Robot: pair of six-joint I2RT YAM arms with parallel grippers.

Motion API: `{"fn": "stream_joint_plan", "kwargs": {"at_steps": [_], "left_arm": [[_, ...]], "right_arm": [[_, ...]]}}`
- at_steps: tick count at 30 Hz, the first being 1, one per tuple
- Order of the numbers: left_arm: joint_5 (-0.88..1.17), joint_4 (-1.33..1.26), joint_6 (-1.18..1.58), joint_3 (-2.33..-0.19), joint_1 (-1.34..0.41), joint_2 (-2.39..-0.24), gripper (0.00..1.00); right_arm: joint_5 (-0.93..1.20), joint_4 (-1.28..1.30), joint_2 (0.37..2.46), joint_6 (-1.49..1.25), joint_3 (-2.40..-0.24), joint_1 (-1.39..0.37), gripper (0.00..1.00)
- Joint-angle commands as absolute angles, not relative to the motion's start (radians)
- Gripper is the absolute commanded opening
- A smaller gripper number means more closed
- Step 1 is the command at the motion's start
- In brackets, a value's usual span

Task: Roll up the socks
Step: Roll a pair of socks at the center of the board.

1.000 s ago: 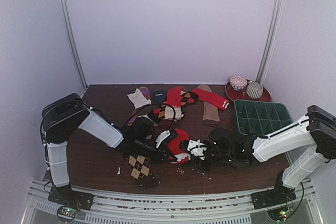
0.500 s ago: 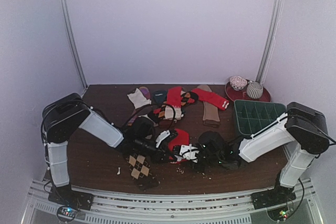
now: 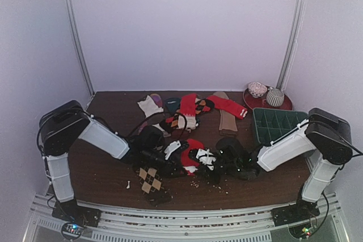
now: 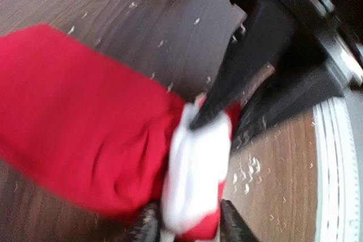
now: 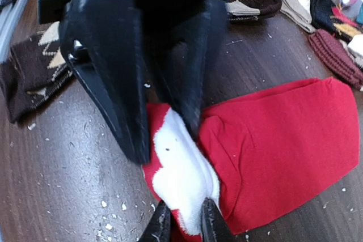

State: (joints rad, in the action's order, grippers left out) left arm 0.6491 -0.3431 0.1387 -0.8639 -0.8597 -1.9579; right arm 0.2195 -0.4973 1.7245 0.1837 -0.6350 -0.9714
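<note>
Near the middle of the surface (image 3: 102, 181), between the two arms: red sock (image 5: 272, 140), lying mostly flat and smooth, its white-and-red striped cuff (image 5: 181, 179) at the end caught between the two claws.

Right claw (image 5: 184, 226) closed on that cuff, reaching in from the right, fingertips close together and pinching a ridge of the white cloth.

Left claw (image 4: 190, 228) parted, reaching in from the left, fingers (image 5: 122, 100) straddling the same cuff end, one on either side of it. Hard to tell whether touching the cloth or just clear of it. Both claws tip to tip over the cuff, one right finger pressed against the white fold.

Just near and left of the red sock, beside the left claw: argyle sock (image 3: 150, 179), dark brown with tan diamonds, flat on the surface, held by neither claw.

Scattered around the red sock and toward the near edge: white flecks (image 3: 195, 184).

Along the far side: loose pile of other socks (image 3: 190, 109), red, tan, white and patterned, well apart from the claws.

At the far right: green tray (image 3: 283, 111) with compartments, partly behind the right arm, and beyond it a red plate (image 3: 285, 104) carrying two rounded, patterned bundles.
</note>
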Motion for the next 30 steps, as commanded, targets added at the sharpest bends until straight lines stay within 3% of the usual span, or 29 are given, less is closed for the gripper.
{"fn": "stream_joint_plan", "kwargs": {"at_steps": [1, 7, 12, 20, 30], "left_arm": [[0.428, -0.178, 0.082, -0.784, -0.852, -1.867, 0.40], [0.353, -0.333, -0.009, -0.731, -0.853, -1.696, 0.44], [0.409, -0.445, -0.060, -0.732, -0.854, -1.693, 0.45], [0.540, -0.525, -0.077, -0.808, -0.861, -1.836, 0.45], [0.625, -0.499, -0.083, -0.838, -0.879, -1.911, 0.45]], "right_arm": [[0.400, -0.252, 1.771, 0.035, -0.663, -0.923, 0.10], [0.575, 0.020, 1.854, -0.075, -0.801, -0.865, 0.10], [0.791, 0.134, 1.911, -0.142, -0.877, -0.790, 0.10], [0.831, 0.368, 1.985, -0.037, -1.008, -0.730, 0.10], [0.832, 0.379, 2.030, -0.043, -1.054, -0.697, 0.10]]}}
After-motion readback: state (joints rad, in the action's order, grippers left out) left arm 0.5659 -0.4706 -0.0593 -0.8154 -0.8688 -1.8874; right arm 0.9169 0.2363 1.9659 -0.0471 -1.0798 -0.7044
